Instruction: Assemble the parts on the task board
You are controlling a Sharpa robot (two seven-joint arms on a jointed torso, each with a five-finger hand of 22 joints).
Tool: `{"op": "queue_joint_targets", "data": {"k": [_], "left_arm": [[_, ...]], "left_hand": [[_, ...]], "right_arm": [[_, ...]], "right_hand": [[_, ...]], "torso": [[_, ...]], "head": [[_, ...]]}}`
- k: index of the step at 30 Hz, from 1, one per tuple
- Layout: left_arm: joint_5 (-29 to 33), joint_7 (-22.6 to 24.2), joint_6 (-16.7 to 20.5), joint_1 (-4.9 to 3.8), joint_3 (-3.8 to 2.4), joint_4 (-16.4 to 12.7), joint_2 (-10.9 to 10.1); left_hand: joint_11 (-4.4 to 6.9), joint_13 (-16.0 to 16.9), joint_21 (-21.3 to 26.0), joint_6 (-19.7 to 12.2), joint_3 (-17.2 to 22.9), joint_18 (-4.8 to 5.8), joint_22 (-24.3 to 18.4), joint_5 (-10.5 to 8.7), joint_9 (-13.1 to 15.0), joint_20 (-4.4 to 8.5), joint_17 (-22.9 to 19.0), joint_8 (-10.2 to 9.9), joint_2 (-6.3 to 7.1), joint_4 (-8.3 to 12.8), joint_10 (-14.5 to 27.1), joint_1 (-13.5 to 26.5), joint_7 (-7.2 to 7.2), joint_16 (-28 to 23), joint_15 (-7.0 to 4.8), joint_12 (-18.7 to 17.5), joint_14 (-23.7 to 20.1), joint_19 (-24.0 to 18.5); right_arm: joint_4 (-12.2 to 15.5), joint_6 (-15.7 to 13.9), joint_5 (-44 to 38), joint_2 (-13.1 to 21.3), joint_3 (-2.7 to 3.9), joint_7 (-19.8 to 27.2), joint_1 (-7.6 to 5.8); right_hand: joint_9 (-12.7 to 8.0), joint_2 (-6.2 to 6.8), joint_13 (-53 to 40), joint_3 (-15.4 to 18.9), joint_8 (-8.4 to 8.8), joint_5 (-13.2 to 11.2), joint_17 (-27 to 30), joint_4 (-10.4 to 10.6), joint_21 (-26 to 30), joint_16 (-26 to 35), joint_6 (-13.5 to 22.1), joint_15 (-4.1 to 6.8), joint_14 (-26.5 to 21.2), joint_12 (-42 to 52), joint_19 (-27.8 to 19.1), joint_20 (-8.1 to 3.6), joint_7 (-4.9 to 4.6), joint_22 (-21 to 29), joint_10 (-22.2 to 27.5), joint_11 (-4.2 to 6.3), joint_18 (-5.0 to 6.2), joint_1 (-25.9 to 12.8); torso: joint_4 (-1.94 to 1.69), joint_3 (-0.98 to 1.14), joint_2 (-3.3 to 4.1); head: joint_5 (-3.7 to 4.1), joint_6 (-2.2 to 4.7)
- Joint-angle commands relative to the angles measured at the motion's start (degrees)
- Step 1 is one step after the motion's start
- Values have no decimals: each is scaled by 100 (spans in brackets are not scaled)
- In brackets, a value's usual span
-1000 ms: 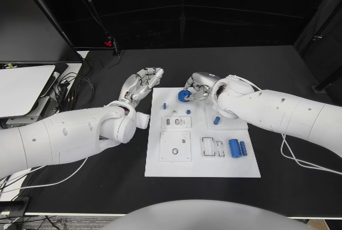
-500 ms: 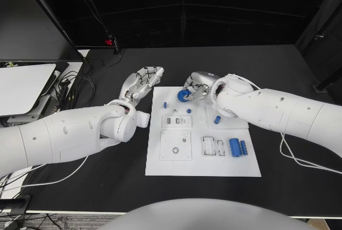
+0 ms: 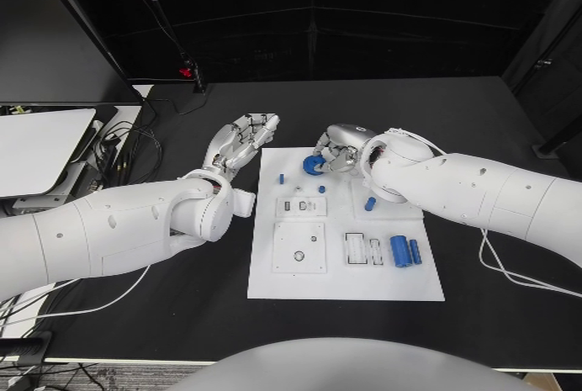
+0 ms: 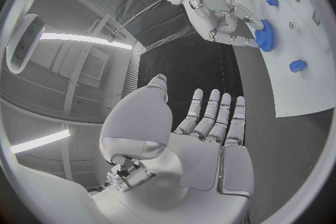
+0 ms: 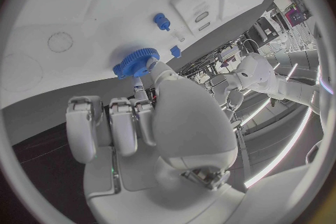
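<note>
- The right hand (image 3: 341,149) is pinching the blue gear (image 3: 314,163) over the far end of the task board (image 3: 346,282), nearly unmoved from a second ago, so seating appears slow.
- The left hand (image 3: 243,139) is hovering with fingers spread just beside the board, over the black surface (image 3: 145,324), holding nothing.

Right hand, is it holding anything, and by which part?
The right hand holds the blue gear by its toothed rim, pinched in its fingers. The left hand holds nothing.
</note>
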State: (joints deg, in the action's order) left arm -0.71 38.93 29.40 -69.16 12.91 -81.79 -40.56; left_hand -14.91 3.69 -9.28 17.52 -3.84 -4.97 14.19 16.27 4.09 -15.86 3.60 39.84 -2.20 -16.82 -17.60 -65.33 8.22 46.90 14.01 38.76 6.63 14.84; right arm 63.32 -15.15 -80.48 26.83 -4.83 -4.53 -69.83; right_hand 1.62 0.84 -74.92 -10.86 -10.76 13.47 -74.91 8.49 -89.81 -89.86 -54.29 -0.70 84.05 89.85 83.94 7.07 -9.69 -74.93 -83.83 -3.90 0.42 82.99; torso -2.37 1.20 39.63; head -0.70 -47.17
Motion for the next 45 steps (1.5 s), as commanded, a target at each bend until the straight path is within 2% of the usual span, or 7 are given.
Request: {"op": "queue_joint_targets", "data": {"k": [1, 8, 14, 21, 24, 37, 45], "left_arm": [[-36, 1761, -40, -10, -6, -2, 6], [-36, 1754, -43, -10, -6, -1, 7], [-36, 1745, -46, -10, -6, 2, 8], [-36, 1739, -47, -10, -6, 2, 11], [-36, 1738, -44, -10, -6, 2, 10], [-36, 1735, -41, -10, -6, 12, 13], [-36, 1728, -44, -10, -6, 27, 20]], "left_hand": [[-17, 2, -26, 44, -42, -57, 4, 31, -8, -14, 9, 19, -76, 8, -23, -10, 875, 23, 49, 28, -8, -4], [-17, 2, -27, 45, -44, -57, 4, 33, -8, -15, 9, 19, -77, 8, -23, -11, 875, 23, 49, 28, -8, -4], [-17, 2, -27, 45, -44, -57, 4, 33, -8, -15, 9, 19, -77, 8, -23, -11, 875, 23, 49, 28, -8, -4], [-17, 2, -27, 46, -47, -57, 2, 38, -9, -15, 9, 20, -82, 9, -23, -13, 875, 24, 50, 29, -7, -8], [-17, 2, -27, 46, -47, -57, 2, 38, -9, -15, 9, 20, -82, 9, -23, -13, 875, 24, 50, 29, -7, -8], [-17, 2, -27, 46, -47, -57, 2, 38, -9, -15, 9, 20, -82, 9, -23, -13, 875, 24, 50, 29, -7, -8], [-17, 2, -31, 47, -50, -57, 6, 44, -11, -17, 9, 20, -92, 9, -23, -19, 875, 25, 52, 31, -6, -8]], "right_arm": [[17, 8, -118, 7, 4, -22, -13], [-23, 64, -153, -1, 4, -115, -12], [-44, 122, -160, -20, 4, -136, -11], [-51, 216, -161, -36, 4, -144, -10], [-53, 257, -161, -37, 3, -134, -10], [-22, 253, -123, -6, 3, -13, -7], [3, 29, -7, 39, 3, 164, -3]], "right_hand": [[229, -6, -1508, -15, -39, 25, -1509, -14, -19, -14, -544, -17, 595, 15, 606, 12, 168, -1507, -617, -40, -42, 60], [224, 7, -1508, -12, 8, 11, -1509, -29, -19, -14, -520, -23, 595, 15, 606, 16, 149, -1507, -617, -53, -42, 56], [208, 24, -1508, -10, 218, -45, -1509, -52, -19, -14, -318, -37, 595, 15, 606, 31, 151, -1507, -617, -61, -42, 31], [214, 72, -1508, -29, 618, -170, -1509, -140, -19, -14, 243, 94, 595, 15, 606, -72, 363, -1507, -617, 140, -42, 61], [210, 89, -1508, -25, 702, -253, -1509, -167, -19, -14, 423, 154, 595, 15, 606, -126, 423, -1507, -617, 226, -42, 67], [220, 170, -1508, 21, 702, -361, -1509, -245, -19, -14, 575, 249, 595, 15, 606, -221, 498, -1507, -617, 321, -42, 88], [217, 200, -1508, 99, 709, -465, -1509, -208, -19, -14, 674, 284, 595, 15, 606, -261, 520, -1507, -617, 350, -42, -8]], "torso": [[5, 2, 3], [4, 2, 4], [7, 0, 4], [2, 2, 6], [2, 1, 4], [9, 1, 4], [3, 2, 3]], "head": [[-15, 1], [-6, 7], [14, -3], [19, 3], [13, 11], [1, -10], [7, -6]]}}
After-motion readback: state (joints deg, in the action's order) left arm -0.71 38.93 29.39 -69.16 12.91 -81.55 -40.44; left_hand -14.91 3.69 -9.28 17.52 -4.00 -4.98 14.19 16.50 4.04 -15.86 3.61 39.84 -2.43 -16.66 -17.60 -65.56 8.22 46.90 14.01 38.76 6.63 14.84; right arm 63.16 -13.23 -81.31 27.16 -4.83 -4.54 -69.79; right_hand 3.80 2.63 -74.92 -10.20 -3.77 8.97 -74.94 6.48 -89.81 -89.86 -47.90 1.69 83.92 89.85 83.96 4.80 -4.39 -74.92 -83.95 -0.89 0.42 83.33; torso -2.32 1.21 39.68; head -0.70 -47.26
